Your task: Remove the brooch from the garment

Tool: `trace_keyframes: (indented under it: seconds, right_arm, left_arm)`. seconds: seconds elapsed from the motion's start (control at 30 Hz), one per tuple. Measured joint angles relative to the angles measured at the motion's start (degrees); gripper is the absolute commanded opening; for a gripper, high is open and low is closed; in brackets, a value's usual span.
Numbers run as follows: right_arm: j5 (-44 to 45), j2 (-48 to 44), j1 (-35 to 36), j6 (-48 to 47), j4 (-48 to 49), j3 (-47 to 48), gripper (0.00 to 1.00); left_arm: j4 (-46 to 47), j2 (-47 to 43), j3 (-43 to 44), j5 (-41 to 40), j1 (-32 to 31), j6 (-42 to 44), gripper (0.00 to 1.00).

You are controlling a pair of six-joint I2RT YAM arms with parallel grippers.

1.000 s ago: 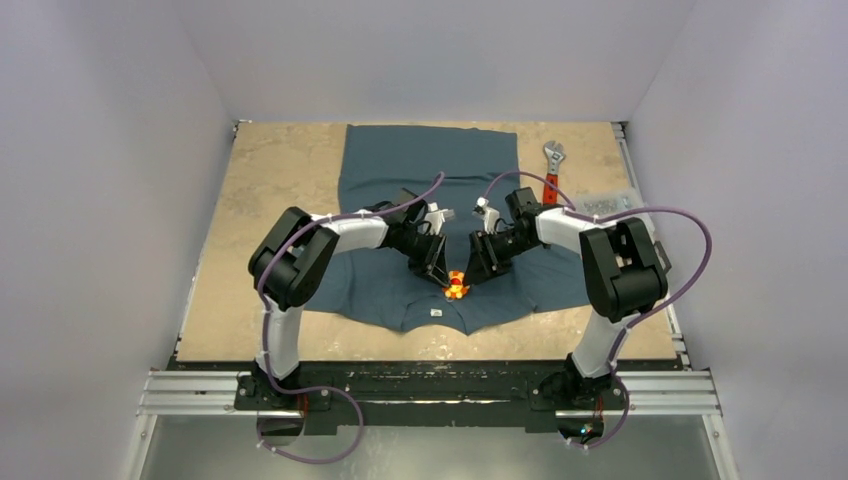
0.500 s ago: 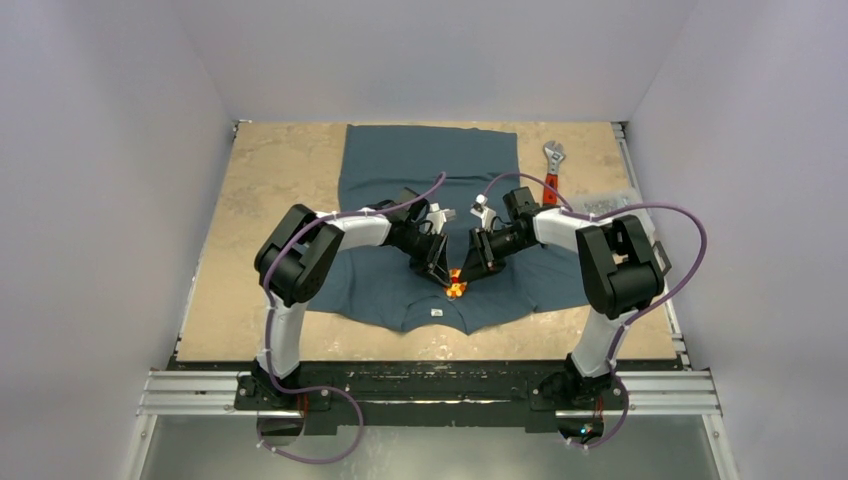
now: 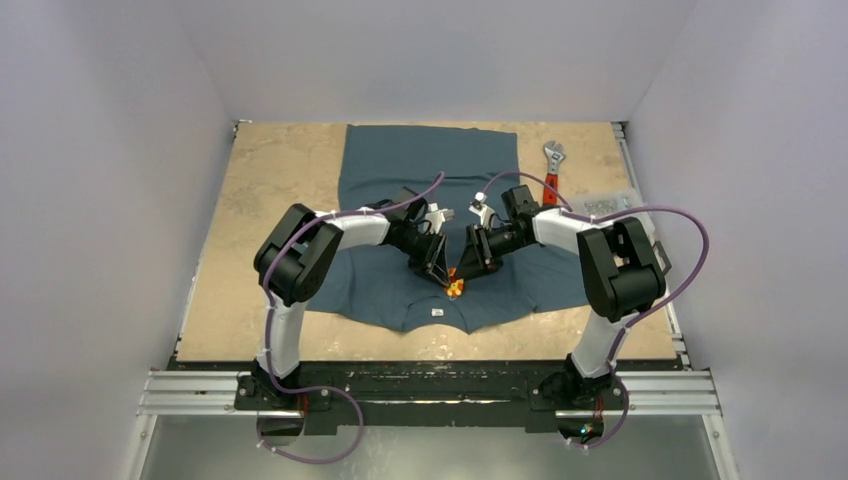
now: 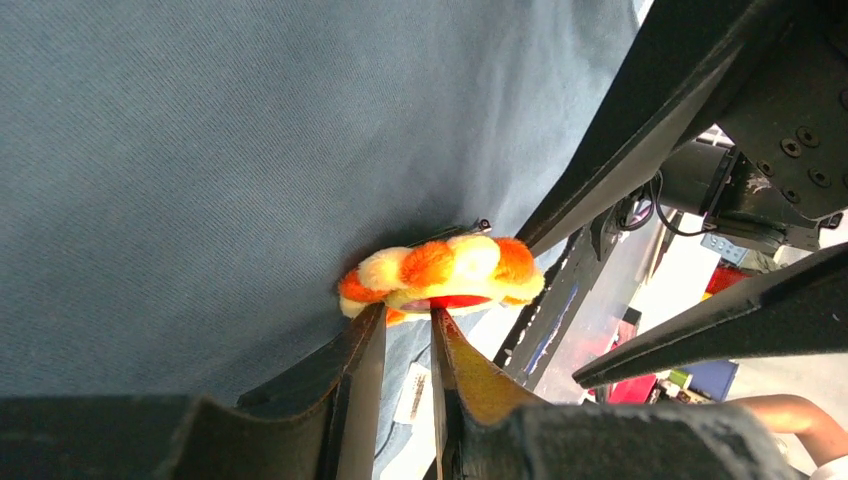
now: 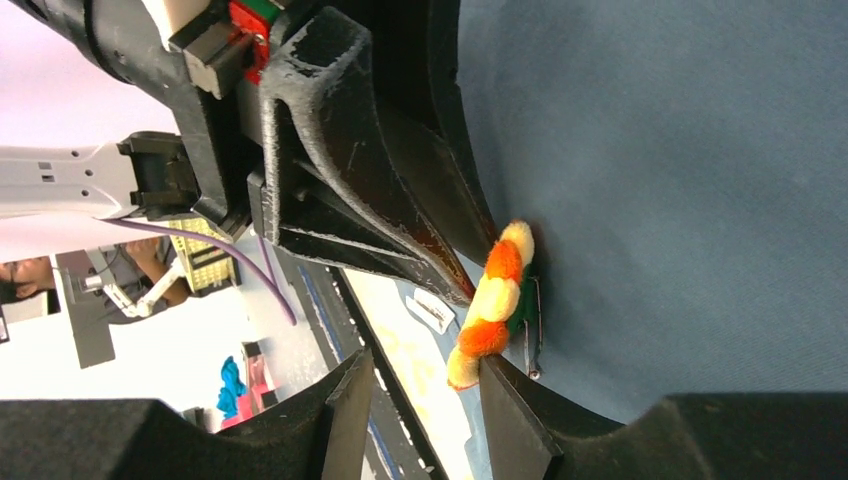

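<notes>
The garment (image 3: pixel 430 160) is a dark slate-blue T-shirt lying flat, collar toward me. The brooch (image 3: pixel 455 288), a fuzzy yellow-orange flower with a red centre, is pinned near the collar. My left gripper (image 3: pixel 443 279) comes from the left, its jaws closed to a narrow gap on the brooch rim (image 4: pixel 440 275); one tip is at the rim, the other on the red centre. My right gripper (image 3: pixel 464 274) is open. In the right wrist view one fingertip (image 5: pixel 500 385) touches the brooch's (image 5: pixel 495 300) lower end beside its metal pin (image 5: pixel 535 335). The other finger is apart.
The shirt's white neck tag (image 3: pixel 436 312) lies just nearer me than the brooch. A red-handled wrench (image 3: pixel 552 160) and a clear packet (image 3: pixel 605 203) lie on the tan tabletop at the back right. The two wrists sit close together over the shirt.
My right gripper has moved left, closing in on the brooch until one finger touches it. My left gripper has stayed at the brooch, which has shifted slightly away from me.
</notes>
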Motion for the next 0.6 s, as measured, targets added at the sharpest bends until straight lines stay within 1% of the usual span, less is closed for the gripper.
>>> trace_keyframes:
  seconds: [0.07,0.13,0.33,0.53,0.6]
  right_arm:
    - [-0.02,-0.37,0.31,0.39,0.24,0.02,0.42]
    - [0.0,-0.46,0.55,0.63,0.44,0.02,0.41]
    - [0.26,-0.46,1.05,1.46,0.96,0.09,0.3]
    - [1.6,-0.46,1.53,2.38,1.66,0.17,0.01]
    - [1.77,-0.46,1.6,3.17,2.01,0.22,0.0]
  left_arm:
    - [-0.02,0.02,0.0,0.17,0.11,-0.02,0.23]
    - [-0.04,0.07,-0.02,0.37,0.22,-0.02,0.23]
    - [-0.09,0.5,-0.02,1.31,0.83,-0.04,0.23]
    - [0.68,0.63,-0.35,1.92,1.62,-0.07,0.23]
    - [0.87,0.63,-0.48,1.99,1.84,-0.09,0.25]
